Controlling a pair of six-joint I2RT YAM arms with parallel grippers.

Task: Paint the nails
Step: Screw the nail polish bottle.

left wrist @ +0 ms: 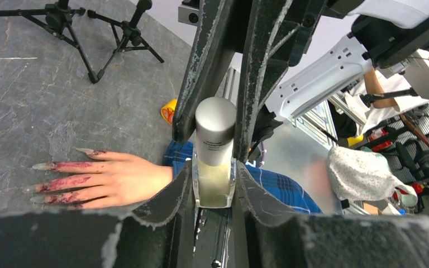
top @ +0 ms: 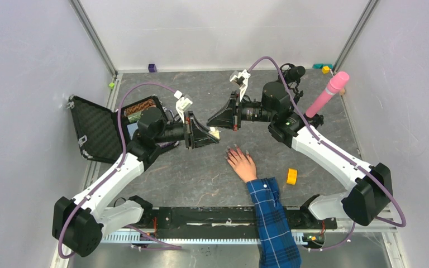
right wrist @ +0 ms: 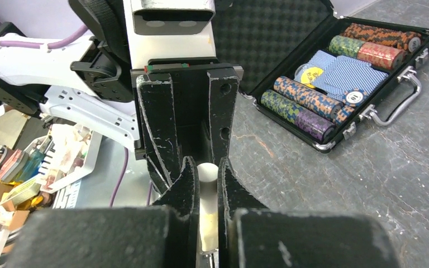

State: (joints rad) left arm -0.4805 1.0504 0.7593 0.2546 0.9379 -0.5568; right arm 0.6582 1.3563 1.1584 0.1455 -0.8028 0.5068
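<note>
We list a robotics lab cell: white panel walls, aluminium corner posts, grey tabletop, small tripods.

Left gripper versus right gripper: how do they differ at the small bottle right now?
The left gripper clamps the bottle by its clear glass body; the right gripper is shut and holds nothing. The left gripper reaches in from the open case side; the right gripper comes from the opposite side, so they meet nose to nose. Shared: both are at the same bottle, just past the fingertips of the hand.
</note>
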